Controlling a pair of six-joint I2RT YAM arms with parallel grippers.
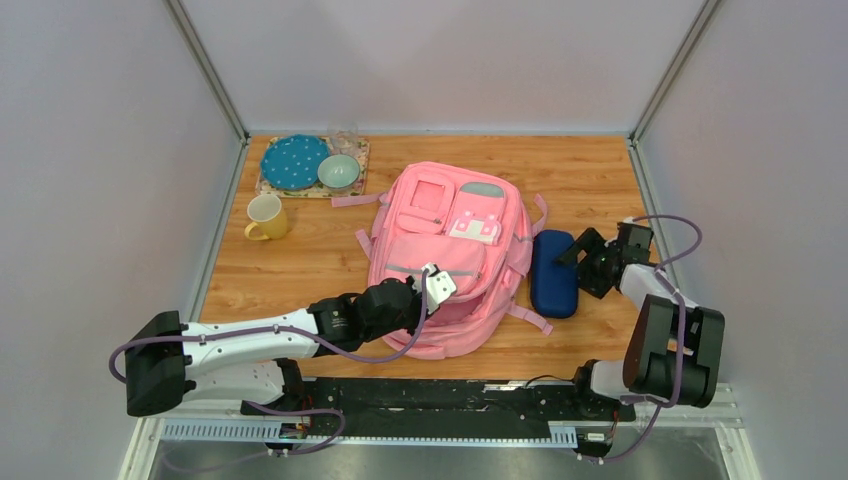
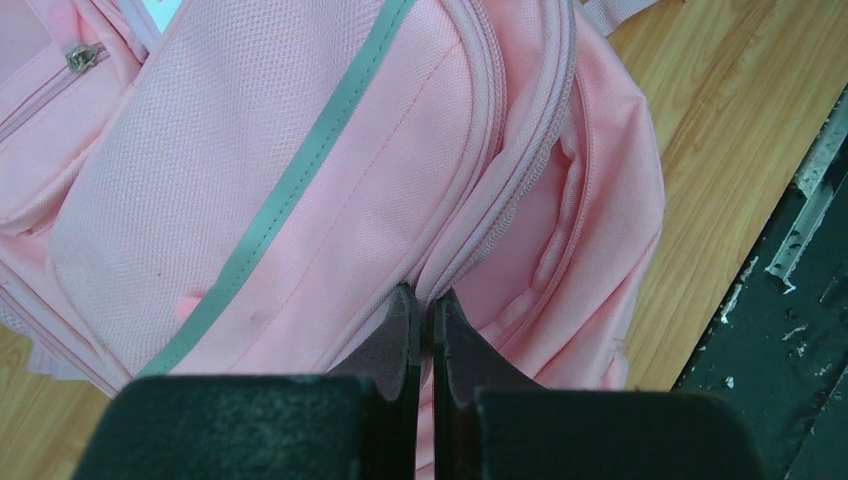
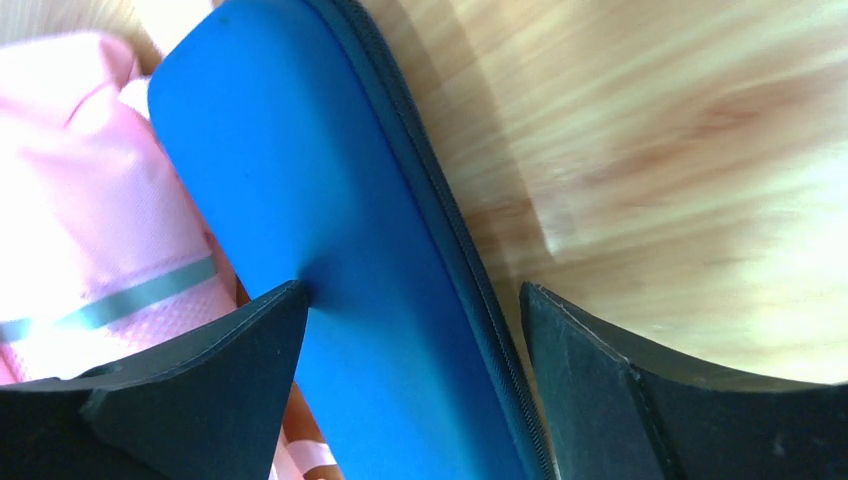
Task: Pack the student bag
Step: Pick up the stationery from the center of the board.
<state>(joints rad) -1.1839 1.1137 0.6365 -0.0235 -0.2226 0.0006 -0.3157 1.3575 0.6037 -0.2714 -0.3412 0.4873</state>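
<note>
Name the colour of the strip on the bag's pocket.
Green; the strip shows best in the left wrist view.

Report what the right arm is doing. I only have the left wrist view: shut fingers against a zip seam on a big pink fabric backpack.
Observer: The right gripper is open, its fingers on either side of a slim dark blue zip case.
Operator: Give me the case's position.
Observer: It lies flat on the wooden table, right alongside the pink backpack, on the side nearer the right arm.
Operator: List what else is out there.
Observer: At the far left corner, a yellow mug stands beside a mat holding a blue dotted plate and a pale green bowl.
</note>
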